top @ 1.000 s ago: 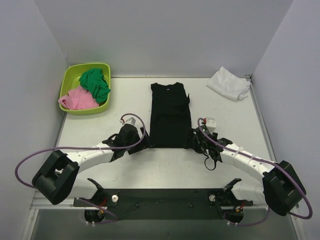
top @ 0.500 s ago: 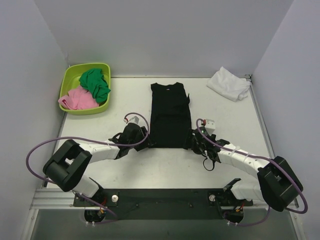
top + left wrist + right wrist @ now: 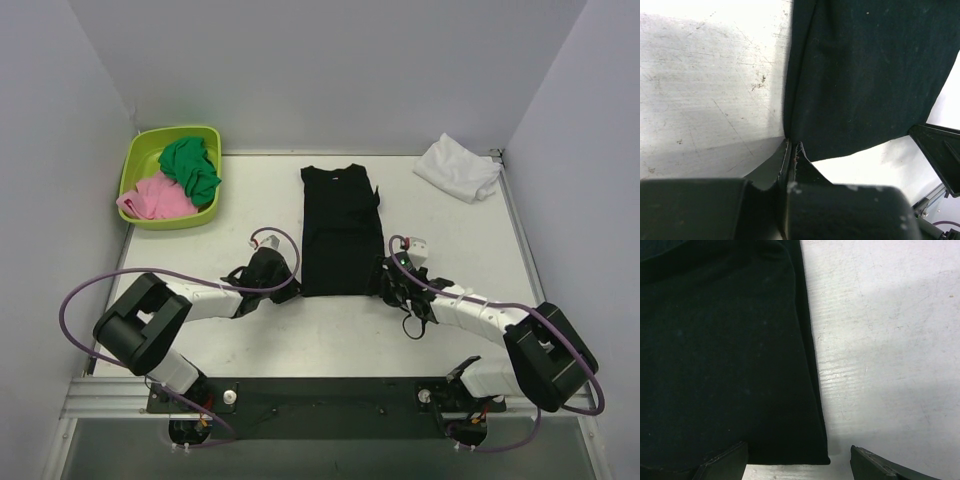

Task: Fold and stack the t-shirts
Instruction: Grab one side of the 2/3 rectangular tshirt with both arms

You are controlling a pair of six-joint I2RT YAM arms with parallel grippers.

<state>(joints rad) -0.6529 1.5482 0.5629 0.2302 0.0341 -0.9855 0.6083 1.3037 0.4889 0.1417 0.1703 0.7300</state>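
Note:
The black t-shirt [image 3: 341, 230] lies flat mid-table, folded into a long narrow strip with its neck at the far end. My left gripper [image 3: 296, 288] sits at its near left corner. In the left wrist view the fingertips [image 3: 792, 146] are pressed together on the edge of the black cloth [image 3: 865, 75]. My right gripper [image 3: 386, 284] is at the near right corner. It is open, its two fingers [image 3: 722, 462] straddling the corner of the shirt [image 3: 725, 350], one over cloth and one over bare table. The white t-shirt [image 3: 458, 167] lies folded at the back right.
A lime-green tub [image 3: 135, 170] at the back left holds a green cloth [image 3: 190, 167] and a pink one [image 3: 155, 200]. Grey walls close in the table on three sides. Purple cables loop from both arms. A black rail [image 3: 320, 405] runs along the near edge.
My left gripper went from wide open to shut on the black shirt's near left corner, sliding slightly right. My right gripper narrowed a little and stayed at the right corner.

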